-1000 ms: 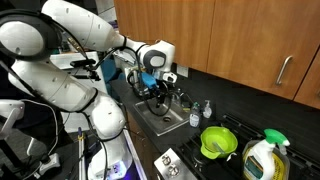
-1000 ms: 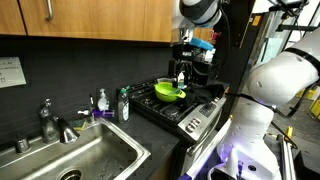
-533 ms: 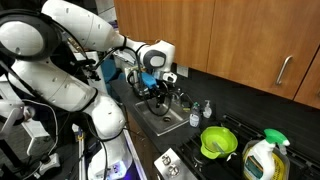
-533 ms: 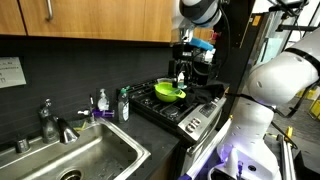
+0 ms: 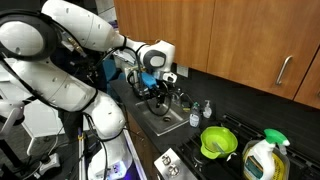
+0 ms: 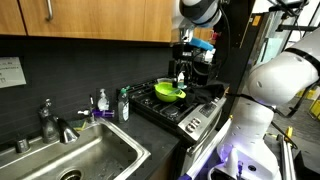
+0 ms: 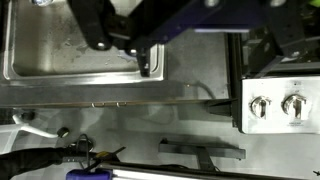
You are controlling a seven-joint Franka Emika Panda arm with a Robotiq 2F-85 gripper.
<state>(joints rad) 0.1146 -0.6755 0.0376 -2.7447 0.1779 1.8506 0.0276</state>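
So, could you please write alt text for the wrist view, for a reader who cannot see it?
The robot's black two-fingered tool hangs open and empty above a rectangular stainless steel sink, seen from overhead. At the right, a steel-fronted stove shows two round silver knobs, and grey countertop runs beside the sink.

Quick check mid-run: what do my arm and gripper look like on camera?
The arm is glossy white, built of thick rounded segments with dark seams at the joints. The gripper is black, with a blue piece just above it at the wrist. Dark cables run along the arm. No markings are legible.
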